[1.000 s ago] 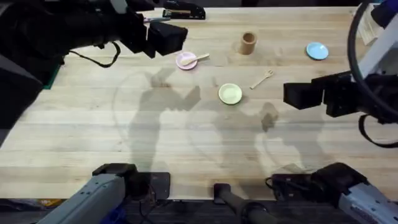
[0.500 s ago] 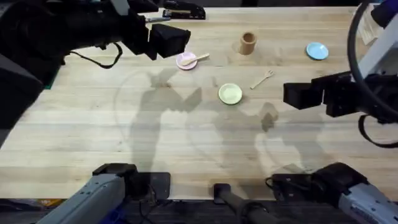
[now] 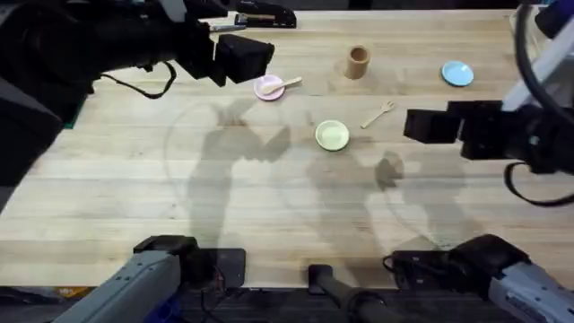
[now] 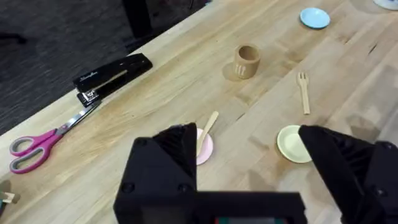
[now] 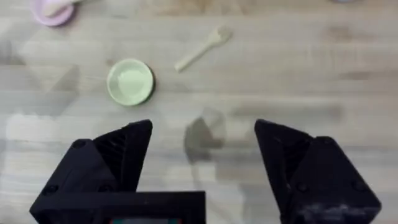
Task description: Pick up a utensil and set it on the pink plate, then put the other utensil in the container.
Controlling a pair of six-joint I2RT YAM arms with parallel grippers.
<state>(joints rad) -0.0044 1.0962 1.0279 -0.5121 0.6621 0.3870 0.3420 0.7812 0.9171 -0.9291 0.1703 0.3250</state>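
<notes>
Resting on the pink plate [image 3: 267, 88], spoon [image 4: 206, 132]; both claws gape (stapler [image 4: 112, 76] nearby).

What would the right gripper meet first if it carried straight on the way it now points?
Probably bare table: the open right gripper aims between the yellow plate and the fork, though depth is unclear.

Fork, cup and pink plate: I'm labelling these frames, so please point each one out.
Fork [image 3: 378, 114], overhead view, middle of its handle.
Cup [image 3: 358, 62], overhead view, its side wall.
Pink plate [image 3: 263, 88], overhead view, bare rim beside the spoon [image 3: 280, 86], on the spoon's bowl.
</notes>
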